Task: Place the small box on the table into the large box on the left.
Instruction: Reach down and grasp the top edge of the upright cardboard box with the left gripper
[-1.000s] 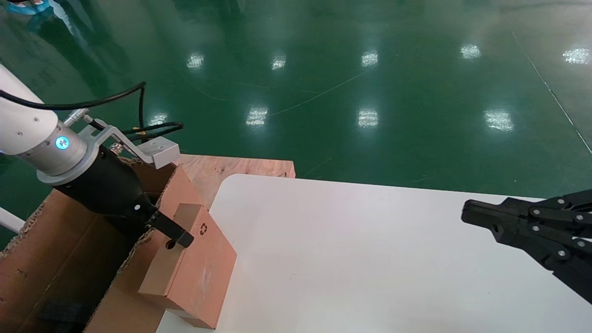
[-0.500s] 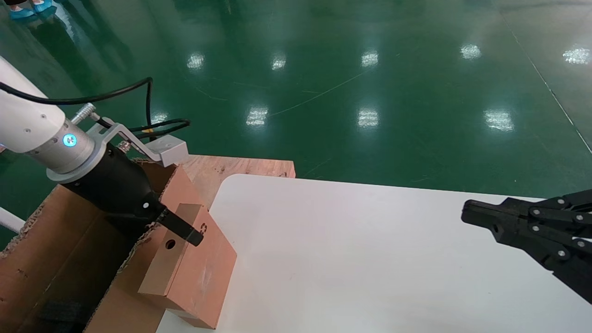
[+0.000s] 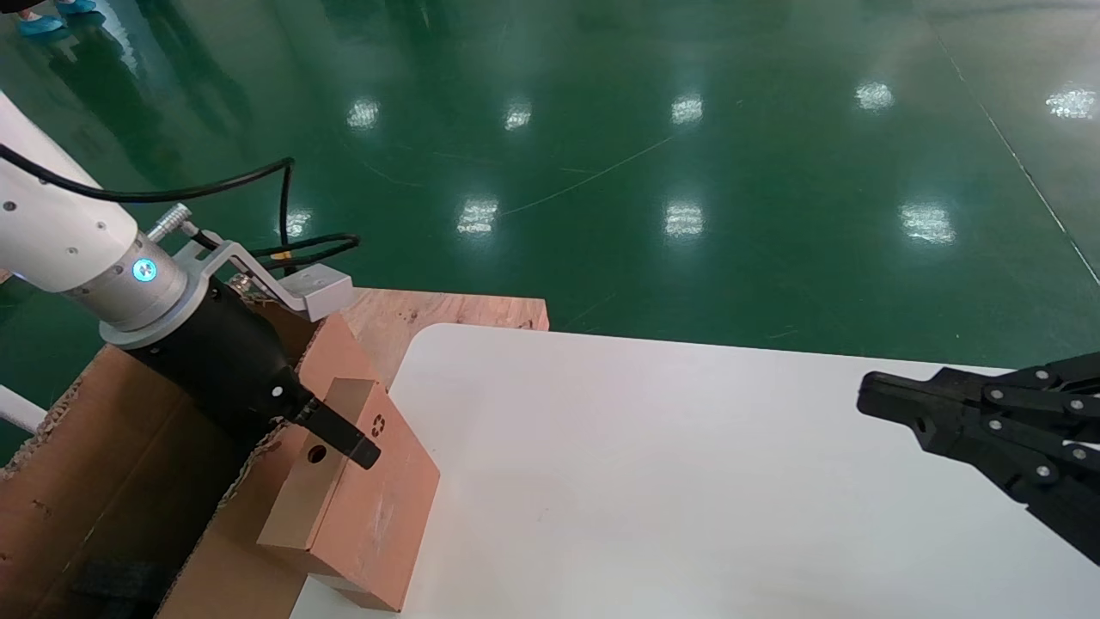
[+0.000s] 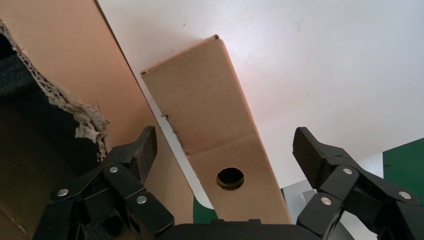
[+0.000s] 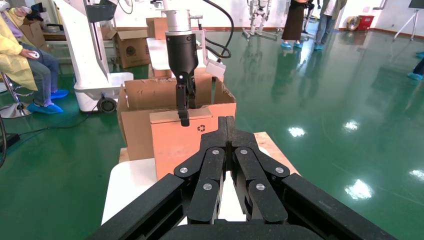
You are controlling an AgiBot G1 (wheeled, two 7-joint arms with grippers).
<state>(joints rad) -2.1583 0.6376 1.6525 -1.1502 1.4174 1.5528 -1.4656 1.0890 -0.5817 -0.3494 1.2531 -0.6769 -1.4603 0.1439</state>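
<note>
Black fingers poised over cardboard, lower left of the head view.

Left gripper [image 3: 331, 434] hung jaws apart astride the small box [image 3: 361, 494], which leaned on the large box [image 3: 129, 481] at the table [image 3: 687, 481] edge, seemingly lined up for gripping. Right gripper [image 3: 868, 400], fingers together, idled right.

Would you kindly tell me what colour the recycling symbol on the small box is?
Black, printed on the brown cardboard of the small box; the recycling symbol shows best in the head view.
</note>
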